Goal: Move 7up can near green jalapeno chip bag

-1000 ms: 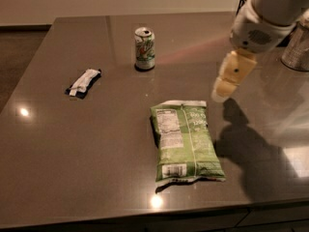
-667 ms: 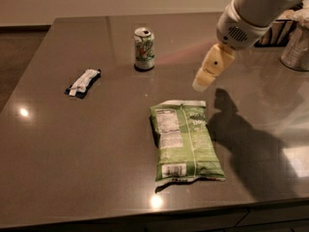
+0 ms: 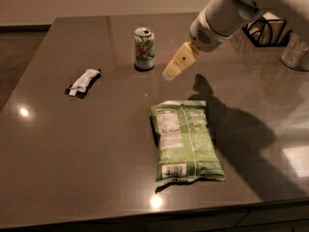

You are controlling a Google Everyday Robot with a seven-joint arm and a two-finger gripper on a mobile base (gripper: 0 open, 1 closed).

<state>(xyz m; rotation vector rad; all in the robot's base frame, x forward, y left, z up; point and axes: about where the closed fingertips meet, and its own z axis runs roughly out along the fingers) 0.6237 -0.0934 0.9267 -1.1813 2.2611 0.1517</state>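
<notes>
The 7up can (image 3: 144, 49) stands upright on the dark table toward the back, white and green with a silver top. The green jalapeno chip bag (image 3: 185, 141) lies flat nearer the front, label side up. My gripper (image 3: 172, 70) hangs above the table just right of the can and a little nearer the front, apart from the can, behind the bag's top edge. It holds nothing that I can see. The white arm reaches in from the upper right.
A small white-and-black wrapped packet (image 3: 83, 82) lies left of the can. A black wire holder (image 3: 267, 31) and a metal container (image 3: 296, 53) stand at the back right. The table's front edge (image 3: 145, 215) runs below the bag.
My gripper has moved left and toward the can, from the right side of the table to just beside it. The can, bag and packet have not moved.
</notes>
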